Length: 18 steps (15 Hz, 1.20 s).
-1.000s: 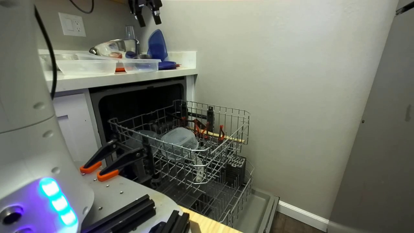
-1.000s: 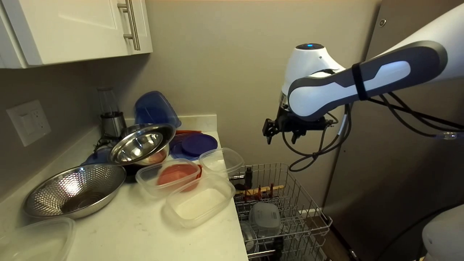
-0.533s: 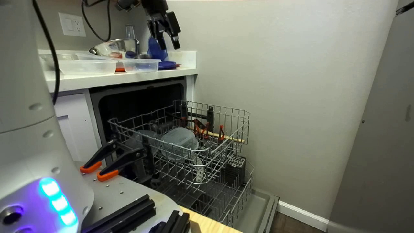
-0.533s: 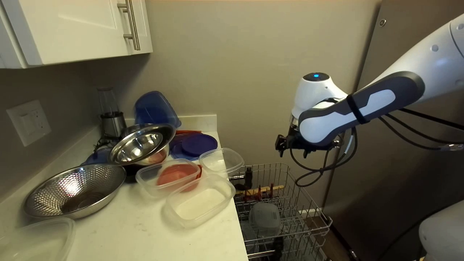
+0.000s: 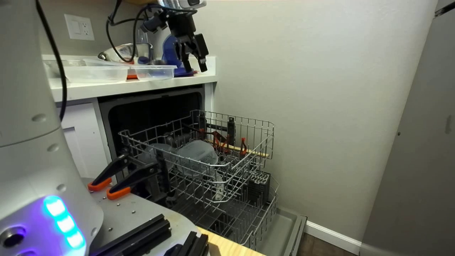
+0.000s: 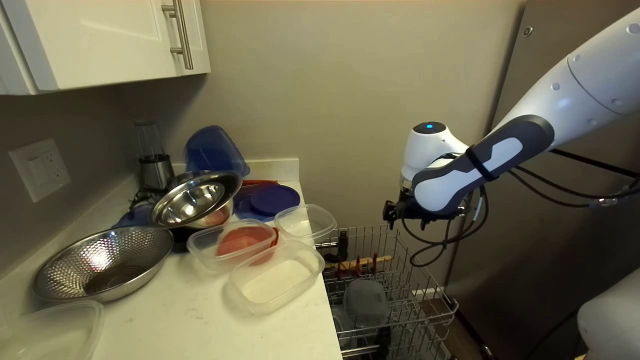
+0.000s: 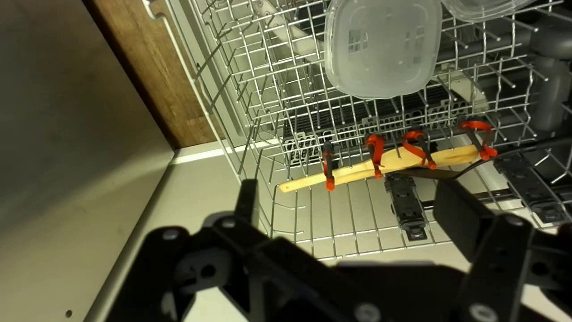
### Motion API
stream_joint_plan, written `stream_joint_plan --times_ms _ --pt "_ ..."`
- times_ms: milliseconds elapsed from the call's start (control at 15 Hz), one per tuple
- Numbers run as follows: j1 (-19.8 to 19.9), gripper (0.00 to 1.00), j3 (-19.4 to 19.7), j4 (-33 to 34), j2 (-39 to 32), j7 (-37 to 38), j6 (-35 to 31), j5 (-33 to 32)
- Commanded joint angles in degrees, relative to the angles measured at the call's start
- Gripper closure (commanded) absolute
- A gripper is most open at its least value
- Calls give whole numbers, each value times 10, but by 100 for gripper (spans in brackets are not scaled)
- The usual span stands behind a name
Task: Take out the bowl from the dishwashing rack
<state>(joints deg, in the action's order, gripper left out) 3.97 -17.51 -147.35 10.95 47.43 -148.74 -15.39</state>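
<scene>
tool (image 7: 346,197) spread | bowl (image 7: 384,47) cropped at wrist view's top | dishwashing rack (image 6: 402,297) partly behind counter (image 6: 185,305) in an exterior view

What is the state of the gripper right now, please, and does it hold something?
Gripper: open, fingers wide apart, holding nothing.

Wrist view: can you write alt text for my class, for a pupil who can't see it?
A black gripper, open and empty, hangs above a wire dishwasher rack. In the rack, a translucent bowl with rounded corners is cropped by the picture's top edge. A long yellow utensil lies among orange-banded pegs.
</scene>
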Motion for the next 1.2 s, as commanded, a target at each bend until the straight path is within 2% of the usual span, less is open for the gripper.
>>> stream_joint_plan --times_ms 0,467,667,867,1000,1067,1133 --pt "-24 0 21 3 -2 3 2 -5" --pt "-28 0 23 6 -2 2 2 -4" --pt "-40 0 47 31 -78 -44 -48 43" --pt "-77 0 74 68 -172 -183 -96 182" --pt "-87 0 61 111 -229 -272 -84 281" --pt "-40 0 11 132 -250 -317 -66 321" --pt "-22 0 -6 155 -272 -361 -45 355"
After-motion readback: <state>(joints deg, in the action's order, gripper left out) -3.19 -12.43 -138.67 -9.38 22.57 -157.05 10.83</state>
